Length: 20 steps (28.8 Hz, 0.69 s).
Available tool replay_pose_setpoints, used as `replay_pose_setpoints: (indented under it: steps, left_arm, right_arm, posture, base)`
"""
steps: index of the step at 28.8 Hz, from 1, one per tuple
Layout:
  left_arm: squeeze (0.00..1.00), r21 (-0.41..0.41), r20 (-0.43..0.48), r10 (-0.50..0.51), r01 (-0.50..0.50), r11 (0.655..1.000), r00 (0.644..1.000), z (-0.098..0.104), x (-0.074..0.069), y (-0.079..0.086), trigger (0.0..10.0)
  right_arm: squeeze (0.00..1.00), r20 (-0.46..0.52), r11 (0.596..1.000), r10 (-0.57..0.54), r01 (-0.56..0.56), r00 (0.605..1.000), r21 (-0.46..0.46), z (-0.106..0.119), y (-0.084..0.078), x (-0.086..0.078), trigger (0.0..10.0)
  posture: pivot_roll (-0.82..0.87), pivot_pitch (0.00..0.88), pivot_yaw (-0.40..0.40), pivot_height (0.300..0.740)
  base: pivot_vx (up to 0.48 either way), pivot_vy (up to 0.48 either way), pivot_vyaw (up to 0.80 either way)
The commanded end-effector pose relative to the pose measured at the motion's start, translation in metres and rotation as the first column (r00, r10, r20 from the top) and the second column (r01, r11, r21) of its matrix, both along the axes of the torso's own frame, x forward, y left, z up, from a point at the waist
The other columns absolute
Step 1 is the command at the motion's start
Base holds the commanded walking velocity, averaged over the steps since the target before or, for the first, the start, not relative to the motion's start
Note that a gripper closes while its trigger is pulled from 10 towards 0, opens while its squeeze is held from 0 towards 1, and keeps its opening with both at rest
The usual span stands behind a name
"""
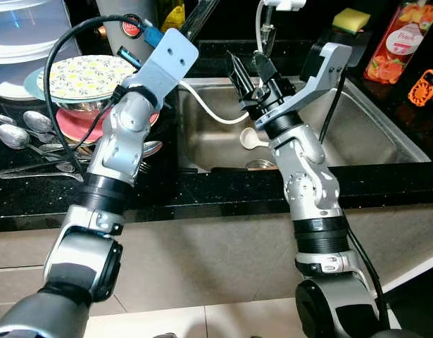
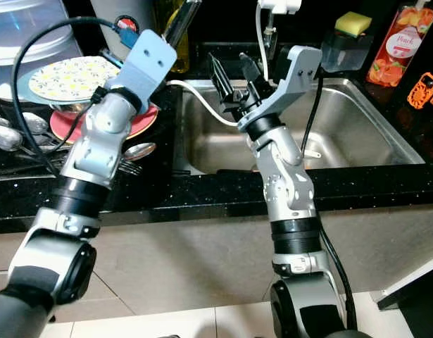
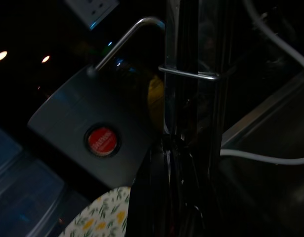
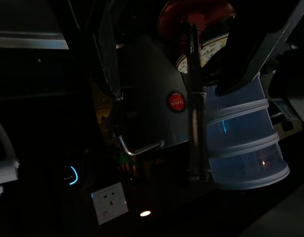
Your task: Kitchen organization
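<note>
My left gripper (image 1: 200, 19) is raised high over the back of the black counter, its long black fingers together and pointing at a steel pot with a red sticker (image 3: 100, 140). Long metal tongs are held between them. My right gripper (image 1: 251, 74) hangs open above the steel sink (image 1: 371, 134), beside the white faucet hose (image 1: 209, 113), holding nothing. A floral plate (image 1: 79, 76) rests on a steel bowl over a red plate (image 1: 72, 125) on the left counter. Several spoons (image 1: 15, 134) lie beside that stack. A white spoon (image 1: 250, 139) lies in the sink.
Stacked clear plastic containers (image 1: 26, 42) stand at the back left. A yellow-green sponge (image 1: 351, 20), a peach bottle (image 1: 398, 42) and an orange object (image 1: 424, 86) sit behind and right of the sink. The counter's front edge (image 1: 202, 186) runs across below my arms.
</note>
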<state>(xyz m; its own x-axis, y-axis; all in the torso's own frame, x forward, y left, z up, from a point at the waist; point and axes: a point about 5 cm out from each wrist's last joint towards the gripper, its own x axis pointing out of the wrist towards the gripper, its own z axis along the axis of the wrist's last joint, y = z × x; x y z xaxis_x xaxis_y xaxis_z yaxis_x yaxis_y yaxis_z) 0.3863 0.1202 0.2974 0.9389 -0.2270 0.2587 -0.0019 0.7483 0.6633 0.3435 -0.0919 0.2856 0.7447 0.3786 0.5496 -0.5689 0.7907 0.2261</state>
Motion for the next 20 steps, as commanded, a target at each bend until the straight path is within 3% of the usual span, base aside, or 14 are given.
replay_pose_setpoints:
  steps: [1,7,12,17,20]
  left_arm:
    - [0.0,0.029,-0.012,-0.068,0.068,0.997,0.998,-0.003,0.001,-0.015,10.0]
    - [0.0,0.075,-0.053,-0.165,0.169,0.983,0.985,-0.014,0.002,-0.034,10.0]
    - [0.0,0.087,-0.066,-0.171,0.177,0.98,0.983,-0.019,0.002,-0.036,10.0]
    - [0.0,0.105,-0.081,-0.184,0.192,0.976,0.98,-0.023,0.005,-0.038,10.0]
    - [0.0,0.122,-0.091,-0.199,0.209,0.97,0.976,-0.024,0.007,-0.041,10.0]
  right_arm:
    - [0.0,0.014,0.999,-0.042,0.042,0.999,0.018,0.006,-0.005,0.001,10.0]
    - [0.0,-0.03,0.986,-0.149,0.151,0.988,0.07,0.007,-0.02,0.008,10.0]
    - [0.0,-0.022,0.985,-0.147,0.149,0.989,0.093,0.011,-0.022,0.008,10.0]
    - [0.0,-0.005,0.991,-0.098,0.098,0.995,0.094,0.016,-0.017,0.006,10.0]
    - [0.0,0.034,0.998,-0.026,0.023,0.999,0.065,0.02,-0.004,0.0,10.0]
  posture:
    - [0.09,0.0,0.023,0.74]
    - [0.08,0.0,0.032,0.74]
    - [0.08,0.0,0.031,0.74]
    - [0.08,0.0,0.03,0.74]
    - [0.07,0.0,0.026,0.74]
  base:
    - [0.0,0.0,0.0]
    - [0.0,0.0,0.0]
    - [0.0,0.0,0.0]
    - [0.0,0.0,0.0]
    - [0.0,0.0,0.0]
